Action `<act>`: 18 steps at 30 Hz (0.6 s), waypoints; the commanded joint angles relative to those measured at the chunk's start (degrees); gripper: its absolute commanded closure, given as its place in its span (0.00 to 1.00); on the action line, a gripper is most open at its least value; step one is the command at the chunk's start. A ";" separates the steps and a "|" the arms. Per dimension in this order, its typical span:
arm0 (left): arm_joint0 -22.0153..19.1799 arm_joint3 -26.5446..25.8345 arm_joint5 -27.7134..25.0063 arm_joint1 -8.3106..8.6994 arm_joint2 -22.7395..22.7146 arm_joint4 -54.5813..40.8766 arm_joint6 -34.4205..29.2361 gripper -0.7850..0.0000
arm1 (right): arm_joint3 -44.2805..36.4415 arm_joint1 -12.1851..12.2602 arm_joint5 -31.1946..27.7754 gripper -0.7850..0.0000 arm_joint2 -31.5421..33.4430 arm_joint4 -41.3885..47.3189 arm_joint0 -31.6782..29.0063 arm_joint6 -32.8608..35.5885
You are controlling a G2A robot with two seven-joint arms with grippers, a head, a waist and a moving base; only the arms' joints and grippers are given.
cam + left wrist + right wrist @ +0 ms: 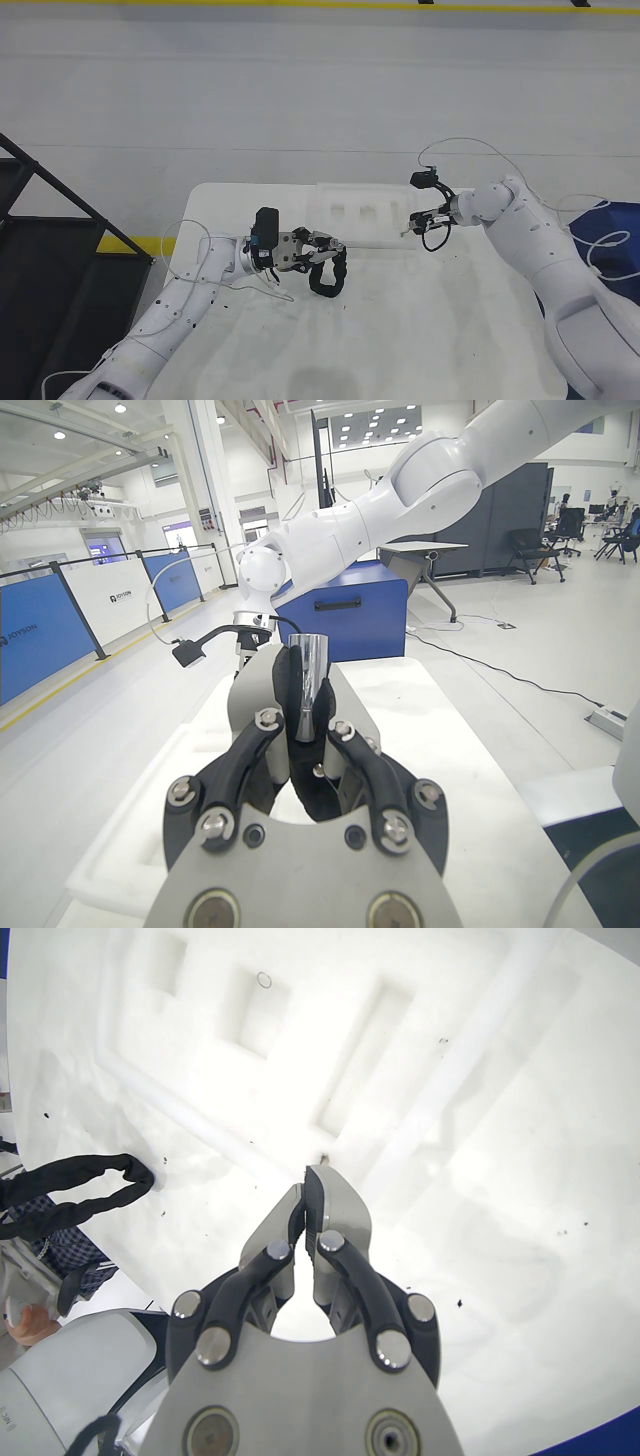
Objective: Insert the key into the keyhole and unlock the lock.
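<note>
My left gripper [322, 250] is shut on the lock, held above the left part of the white table [450, 330]. In the left wrist view the lock's chrome cylinder [310, 660] stands up between the fingers [250, 695], wrapped in a black sleeve [320, 790]. The sleeve's black loop [326, 284] hangs down to the table and shows as a loop [75, 1173] in the right wrist view. My right gripper [410, 226] hovers over the foam tray's right end, jaws pressed together. A tiny dark key tip [324, 1158] pokes out beyond its fingertips [320, 1188].
A white foam tray [350, 215] with rectangular recesses [260, 1018] lies at the table's back, between the two grippers. A blue cabinet [360, 615] stands just beyond the table's right side. A black frame [50, 200] stands left of the table.
</note>
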 commanded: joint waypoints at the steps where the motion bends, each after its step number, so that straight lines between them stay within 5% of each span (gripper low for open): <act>1: 0.00 0.00 0.00 0.00 0.00 0.00 0.00 1.00 | 0.58 -0.23 -0.24 1.00 -0.02 0.05 0.10 -0.29; 5: 0.00 0.00 0.00 0.00 0.00 0.00 0.00 1.00 | 1.73 -0.81 -1.07 0.97 -0.14 0.03 0.31 -0.76; 11: 0.00 0.00 0.00 0.00 0.00 0.00 0.00 1.00 | 3.31 -1.53 -2.53 0.59 -0.26 -0.23 0.59 -1.57; 18: 0.00 0.00 0.00 0.00 0.00 0.00 0.00 1.00 | 3.93 -1.84 -3.74 0.54 0.41 0.62 1.08 -1.07</act>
